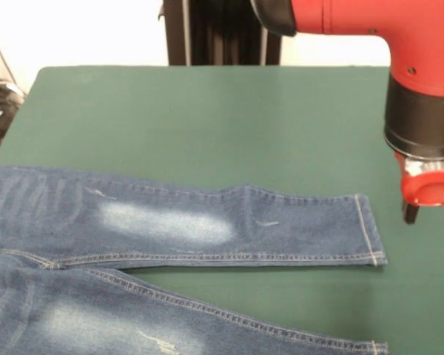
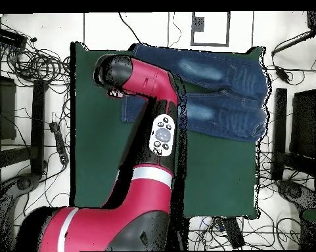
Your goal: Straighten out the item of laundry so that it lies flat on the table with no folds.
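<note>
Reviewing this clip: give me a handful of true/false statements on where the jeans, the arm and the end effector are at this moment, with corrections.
1. The jeans lie on the green table. True.
2. The end effector is gripping a cuff of the jeans. False: in the front view it hangs beside the upper leg's cuff, apart from the denim, holding nothing visible.
3. Both legs are stretched out side by side, with green cloth showing between them. True.
4. The jeans are bunched in a heap at the table's middle. False: they are spread out along one edge, as the overhead view shows.
5. A person's hand is pressing on the jeans. False: no person is in view.
</note>
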Action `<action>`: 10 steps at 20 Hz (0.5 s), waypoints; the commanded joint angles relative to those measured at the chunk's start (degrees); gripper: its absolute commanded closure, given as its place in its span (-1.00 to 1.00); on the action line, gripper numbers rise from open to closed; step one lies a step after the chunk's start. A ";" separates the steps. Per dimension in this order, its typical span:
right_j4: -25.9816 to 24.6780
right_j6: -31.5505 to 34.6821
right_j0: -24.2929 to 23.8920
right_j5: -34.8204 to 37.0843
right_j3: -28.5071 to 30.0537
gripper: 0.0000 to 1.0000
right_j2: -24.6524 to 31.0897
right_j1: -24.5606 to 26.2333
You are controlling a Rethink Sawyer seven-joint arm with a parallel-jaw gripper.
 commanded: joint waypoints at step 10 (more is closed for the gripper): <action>-3.24 9.86 -0.64 1.83 1.42 1.00 -0.35 7.53</action>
